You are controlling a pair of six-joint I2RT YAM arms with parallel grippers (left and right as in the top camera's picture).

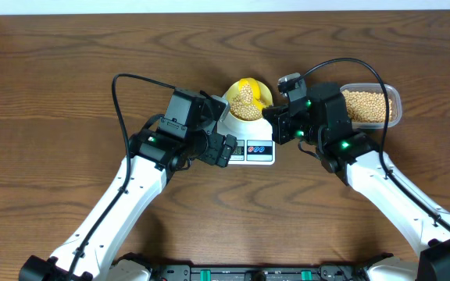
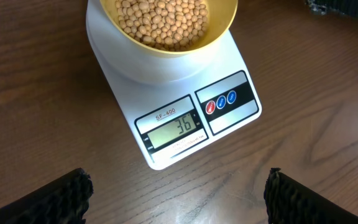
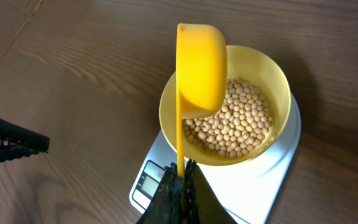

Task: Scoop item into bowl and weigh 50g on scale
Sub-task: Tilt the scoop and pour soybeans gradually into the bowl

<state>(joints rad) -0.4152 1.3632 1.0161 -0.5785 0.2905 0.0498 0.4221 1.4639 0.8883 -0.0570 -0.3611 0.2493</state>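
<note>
Reading 36 on the white flat scale (image 2: 185,124), we need more round tan beans (image 2: 163,18); right claw (image 3: 180,186) grips the yellow plastic scoop (image 3: 201,68), left claw (image 2: 176,190) gapes.

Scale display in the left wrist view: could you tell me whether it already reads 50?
No, the display on the scale shows 36.

We note a wooden table (image 2: 42,93) with visible grain and a low sheen. The scale (image 2: 166,81) is smooth, slightly glossy white plastic. The bowl (image 3: 272,74) and scoop (image 3: 201,68) look like smooth plastic, the beans (image 3: 241,118) matt, the tub (image 1: 397,105) clear plastic.
</note>
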